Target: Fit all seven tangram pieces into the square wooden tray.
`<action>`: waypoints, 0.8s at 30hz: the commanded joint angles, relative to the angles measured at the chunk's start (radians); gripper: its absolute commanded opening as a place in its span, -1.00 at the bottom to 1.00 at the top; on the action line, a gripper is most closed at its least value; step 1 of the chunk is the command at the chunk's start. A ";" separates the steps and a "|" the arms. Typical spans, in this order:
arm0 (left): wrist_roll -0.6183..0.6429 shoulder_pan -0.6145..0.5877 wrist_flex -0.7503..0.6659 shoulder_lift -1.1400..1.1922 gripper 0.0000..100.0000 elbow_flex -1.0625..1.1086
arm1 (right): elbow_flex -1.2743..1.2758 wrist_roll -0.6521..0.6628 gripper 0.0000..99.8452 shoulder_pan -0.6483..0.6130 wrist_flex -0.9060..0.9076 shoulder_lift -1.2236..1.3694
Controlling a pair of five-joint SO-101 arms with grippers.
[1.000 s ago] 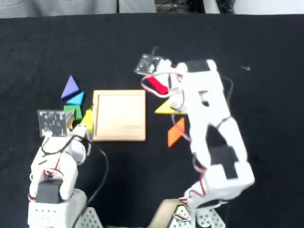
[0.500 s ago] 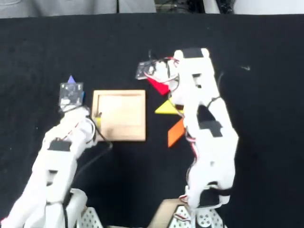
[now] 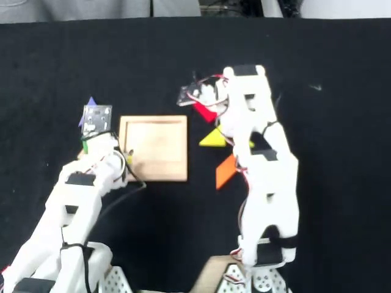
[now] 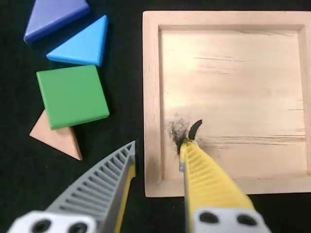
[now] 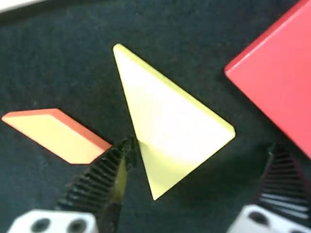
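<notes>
Off right edge of the tray [image 4: 150, 97]: right gripper [image 5: 201, 145], pincer wide, straddling yellow triangle [image 5: 165, 131]. Left gripper [image 4: 158, 145], pincer half open, astride tray's left rim. Tray bare. Step: first pick, likely. Next: close on triangle, lift, seat in a tray corner.

White arms [image 3: 269, 177], black cable [image 3: 139, 185], ribbed yellow-grey left end effector [image 4: 158, 144]

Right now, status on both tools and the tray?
Left tool half open, straddling wooden tray's left wall. Right tool open over yellow triangle. Tray holds nothing yet.
</notes>
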 commanded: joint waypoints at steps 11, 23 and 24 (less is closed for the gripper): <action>0.011 0.012 -0.023 0.002 -0.69 -0.062 | 0.065 -0.044 -0.21 -0.064 -0.097 -0.005; 0.011 0.012 -0.023 0.002 -0.69 -0.062 | 0.091 -0.041 -0.24 0.003 -0.127 -0.012; 0.011 0.012 -0.023 0.002 -0.69 -0.062 | 0.091 -0.041 -0.28 0.003 -0.127 -0.012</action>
